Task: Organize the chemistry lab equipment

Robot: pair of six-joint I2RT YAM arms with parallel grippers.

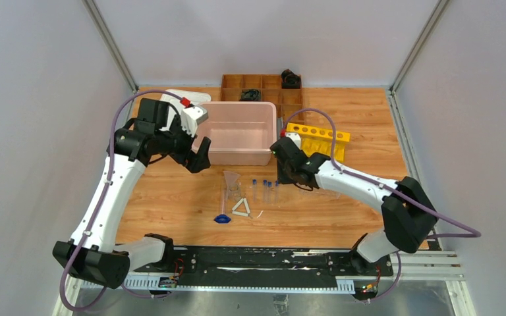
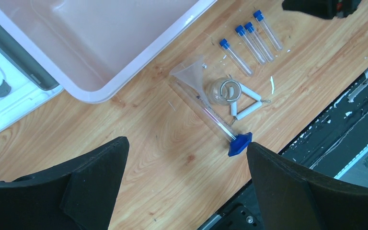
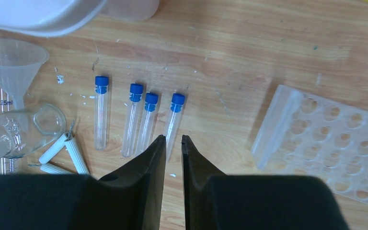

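My right end effector, nearly clenched on nothing, hangs at the foot of the rightmost blue-capped tube (cap toward the tabletop's far edge), nearer than the wide-open left end effector.

The top external camera looks steeply down from high above the near edge, taking in the whole brown wooden bench. The left wrist camera looks down from fairly high, past its wide-spread black left claw. The right wrist camera hangs low and close behind the right claw. All three views share the four clear blue-capped tubes and the clear funnel.
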